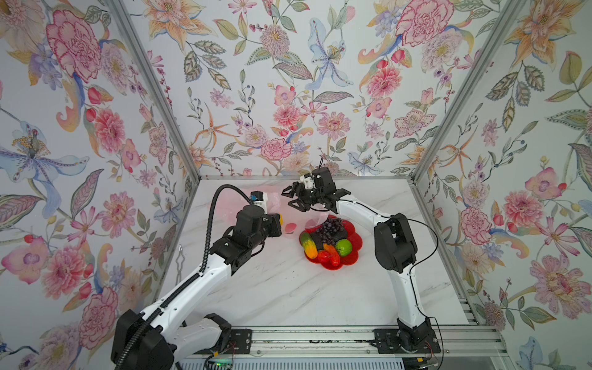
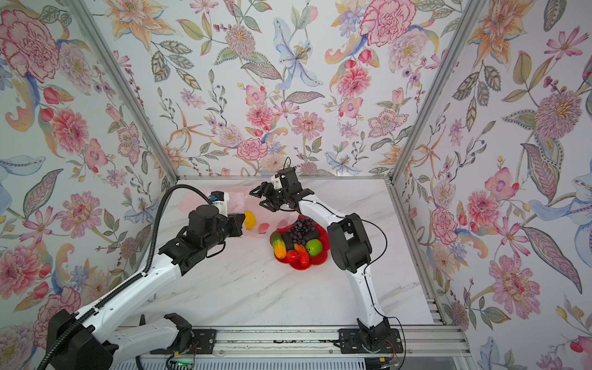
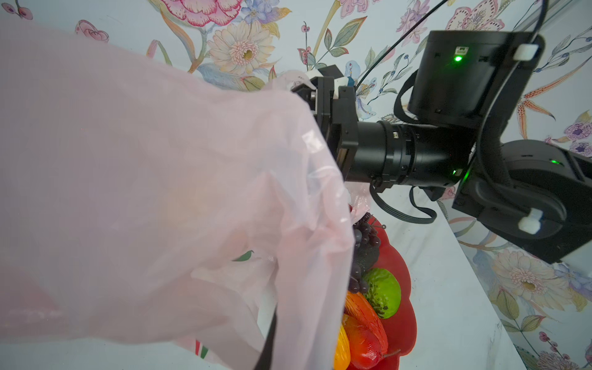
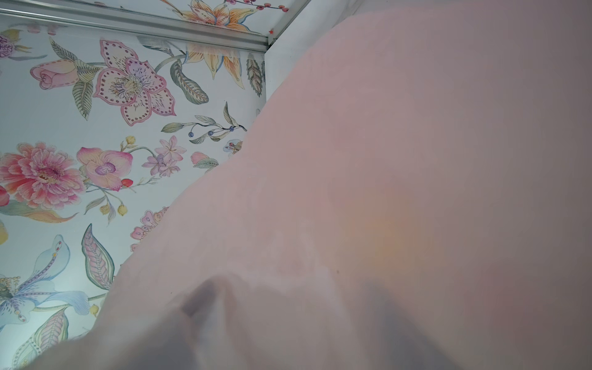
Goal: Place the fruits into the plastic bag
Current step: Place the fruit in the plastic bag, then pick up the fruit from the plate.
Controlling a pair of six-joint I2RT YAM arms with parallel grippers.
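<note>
We should hold the plastic bag [image 1: 229,201] mouth high and wide at ten o'clock from the red plate [image 1: 355,237], then take the grape bunch [image 1: 330,229] off the pile. A yellow fruit [image 2: 250,220] already shows through the bag. The left gripper [image 3: 269,333] is clenched on the bag, and the right gripper [image 1: 286,198] hangs at its mouth, spread wide and empty.

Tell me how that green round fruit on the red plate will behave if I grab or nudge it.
It will probably roll: the green round fruit looks near-spherical and sits at the edge of the pile on the red plate. Its shiny skin may slip under a pinch. It seems rigid, as no dents or sag show.
</note>
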